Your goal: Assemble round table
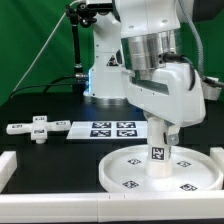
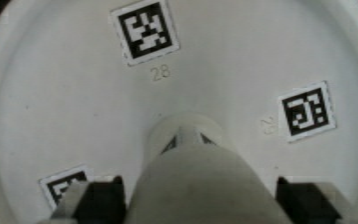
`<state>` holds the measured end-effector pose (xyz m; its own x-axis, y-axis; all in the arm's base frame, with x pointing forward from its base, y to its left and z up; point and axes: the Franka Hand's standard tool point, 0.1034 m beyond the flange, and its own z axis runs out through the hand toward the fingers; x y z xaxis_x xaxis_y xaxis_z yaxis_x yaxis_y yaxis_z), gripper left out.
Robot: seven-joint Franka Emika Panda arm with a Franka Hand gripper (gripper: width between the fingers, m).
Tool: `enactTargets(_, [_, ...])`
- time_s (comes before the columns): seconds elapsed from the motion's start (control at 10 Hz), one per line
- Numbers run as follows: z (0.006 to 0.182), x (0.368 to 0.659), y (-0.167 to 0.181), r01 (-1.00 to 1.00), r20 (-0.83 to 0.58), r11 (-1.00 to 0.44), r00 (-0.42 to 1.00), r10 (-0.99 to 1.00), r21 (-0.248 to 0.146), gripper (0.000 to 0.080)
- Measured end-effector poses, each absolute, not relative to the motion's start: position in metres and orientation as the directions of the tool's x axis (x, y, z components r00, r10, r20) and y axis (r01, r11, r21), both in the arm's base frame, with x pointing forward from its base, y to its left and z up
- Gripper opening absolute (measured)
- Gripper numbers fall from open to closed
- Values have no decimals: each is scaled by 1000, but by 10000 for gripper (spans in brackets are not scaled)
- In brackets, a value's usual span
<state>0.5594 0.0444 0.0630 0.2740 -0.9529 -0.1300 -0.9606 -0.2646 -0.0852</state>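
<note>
The large rimmed round disc (image 1: pixel 122 170) lies flat on the black table at the exterior view's front right, with several square tags on it. The short cylindrical post (image 1: pixel 158 157) stands upright on the disc's middle and carries a tag. My gripper (image 1: pixel 160 133) comes down from above and is shut on the post. In the wrist view the post (image 2: pixel 197 160) runs between my two dark fingers (image 2: pixel 105 202), which sit against its sides, over the disc (image 2: pixel 87 100). The flat cross-shaped piece (image 1: pixel 38 128) lies at the exterior view's left, apart from the gripper.
The marker board (image 1: pixel 112 128) lies on the table behind the disc. White rails (image 1: pixel 6 166) edge the black surface at the front left and along the front. The arm's base (image 1: pixel 105 75) stands at the back, before a green curtain.
</note>
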Motion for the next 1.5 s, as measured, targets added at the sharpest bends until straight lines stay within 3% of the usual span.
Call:
enactTargets(0.2, [65, 563, 45, -916, -114, -388, 399, -910, -105, 620])
enactTargets(0.6, [67, 565, 47, -692, -61, -707, 720, -692, -145, 648])
enactTargets(1.0, [67, 565, 46, -459, -19, -875, 887, -462, -156, 649])
enactTargets(1.2, [67, 567, 46, -204, 38, -969, 977, -212, -142, 649])
enactTargets(1.5, [72, 572, 43, 85, 75, -990, 994, 77, -111, 649])
